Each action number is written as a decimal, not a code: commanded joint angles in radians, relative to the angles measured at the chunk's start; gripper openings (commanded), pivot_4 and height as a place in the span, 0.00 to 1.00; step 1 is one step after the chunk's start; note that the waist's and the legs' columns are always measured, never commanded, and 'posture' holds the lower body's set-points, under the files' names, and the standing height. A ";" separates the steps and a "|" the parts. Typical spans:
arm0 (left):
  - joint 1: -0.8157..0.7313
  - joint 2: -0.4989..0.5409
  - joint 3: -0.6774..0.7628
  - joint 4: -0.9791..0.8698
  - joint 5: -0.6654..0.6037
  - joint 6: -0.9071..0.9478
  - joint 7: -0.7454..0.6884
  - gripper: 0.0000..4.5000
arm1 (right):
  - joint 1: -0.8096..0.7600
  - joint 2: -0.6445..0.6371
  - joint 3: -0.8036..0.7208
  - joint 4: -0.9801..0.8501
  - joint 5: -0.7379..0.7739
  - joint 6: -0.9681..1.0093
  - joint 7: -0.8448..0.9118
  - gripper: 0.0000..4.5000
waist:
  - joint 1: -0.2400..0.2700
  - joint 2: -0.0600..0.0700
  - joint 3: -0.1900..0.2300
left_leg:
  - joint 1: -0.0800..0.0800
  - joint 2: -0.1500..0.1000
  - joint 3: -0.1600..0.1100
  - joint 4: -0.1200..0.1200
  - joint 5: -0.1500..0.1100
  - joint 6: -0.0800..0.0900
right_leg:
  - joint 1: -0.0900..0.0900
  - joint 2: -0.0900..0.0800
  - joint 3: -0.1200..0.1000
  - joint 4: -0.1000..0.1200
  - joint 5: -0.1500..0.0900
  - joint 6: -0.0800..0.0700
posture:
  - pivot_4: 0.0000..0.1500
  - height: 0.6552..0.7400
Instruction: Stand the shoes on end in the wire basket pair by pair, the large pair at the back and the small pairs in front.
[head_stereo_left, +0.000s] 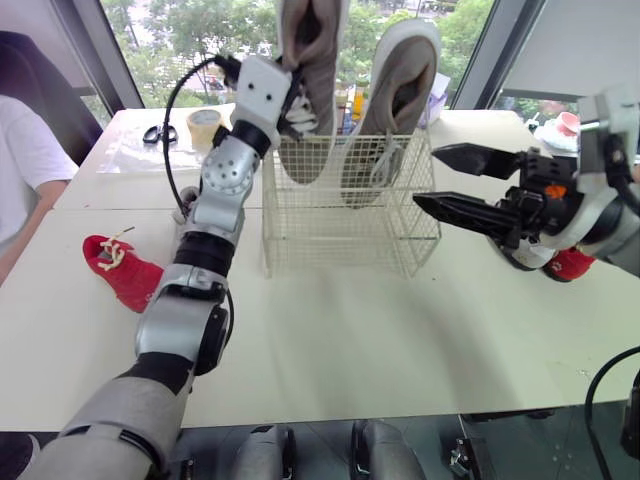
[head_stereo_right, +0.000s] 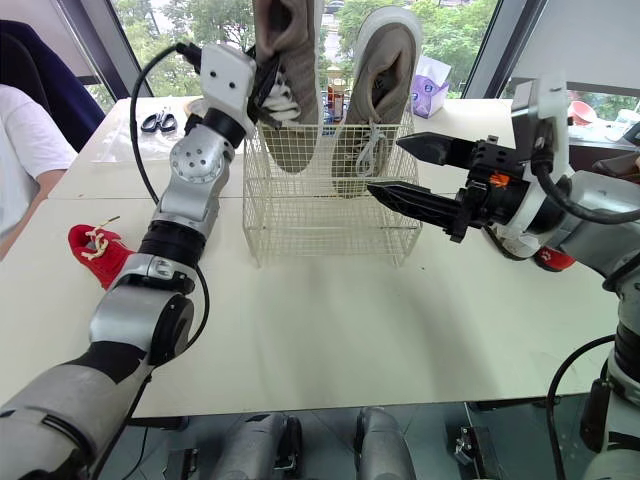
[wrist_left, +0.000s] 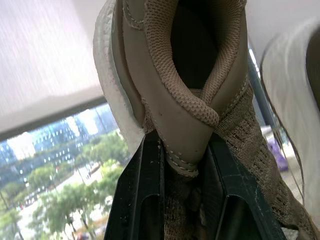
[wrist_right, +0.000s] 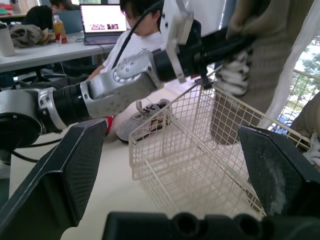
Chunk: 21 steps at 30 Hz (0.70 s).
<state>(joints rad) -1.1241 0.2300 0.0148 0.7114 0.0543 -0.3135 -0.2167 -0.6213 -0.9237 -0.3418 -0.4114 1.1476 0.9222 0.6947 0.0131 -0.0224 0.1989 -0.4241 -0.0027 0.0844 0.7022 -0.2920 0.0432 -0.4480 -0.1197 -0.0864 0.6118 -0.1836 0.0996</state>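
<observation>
I am holding the left big shoe (head_stereo_left: 310, 60) with my left gripper (head_stereo_right: 268, 85). The gripper is squeezing shut on it. My left wrist view is showing this up close: my two black fingers (wrist_left: 147, 200) are pinching the soft rim of the shoe's opening.

The shoe is standing on end at the far left of the wire basket (head_stereo_left: 340, 230). The other big shoe (head_stereo_left: 395, 100) is standing on end beside it, at the far right of the basket. Both are sticking up high over the rim. The near part of the basket is holding nothing.

My right gripper (head_stereo_left: 427, 177) is hanging just right of the basket with its fingers wide apart, gripping nothing.

The eye views are showing a small red shoe (head_stereo_left: 122, 268) lying on the table (head_stereo_left: 400, 330), left of my left arm. Another red shoe (head_stereo_left: 572, 263) is peeking out behind my right gripper.

My right wrist view is showing a grey shoe (wrist_right: 142, 117) lying on the table left of the basket, under my left arm. A person in a white shirt (head_stereo_left: 25, 170) is sitting at the left. Scissors (head_stereo_left: 158, 133) and a roll of tape (head_stereo_left: 204, 125) are lying far off at the left.
</observation>
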 joint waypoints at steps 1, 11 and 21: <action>0.021 0.002 0.022 -0.125 -0.043 0.081 -0.013 0.09 | -0.027 0.000 -0.004 0.011 -0.007 -0.027 0.020 1.00 | 0.000 0.000 0.000 | 0.000 0.000 0.000 0.000 0.000 0.000 | 0.000 0.000 0.000 0.000 0.000 0.000 | 1.00 1.00; 0.279 0.076 0.022 -0.723 -0.143 0.500 -0.096 0.73 | -0.028 0.033 0.030 0.046 -0.013 -0.018 -0.014 1.00 | -0.002 0.000 0.000 | 0.000 0.001 0.000 0.000 0.002 -0.003 | 0.000 0.000 0.000 0.001 0.000 0.000 | 1.00 1.00; 0.509 0.176 0.104 -1.190 -0.340 0.965 -0.155 0.73 | 0.010 0.062 0.076 0.092 -0.094 -0.029 0.011 1.00 | 0.000 0.001 0.000 | 0.002 0.000 -0.002 0.002 0.001 -0.001 | 0.004 0.000 0.000 0.000 0.000 0.000 | 1.00 1.00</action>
<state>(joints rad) -0.6077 0.3927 0.0630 -0.4204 -0.2288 0.6034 -0.3512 -0.6064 -0.8769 -0.2344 -0.3221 1.0610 0.9169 0.7125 0.0129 -0.0217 0.1985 -0.4214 -0.0028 0.0822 0.7047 -0.2916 0.0424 -0.4437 -0.1192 -0.0859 0.6116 -0.1837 0.0992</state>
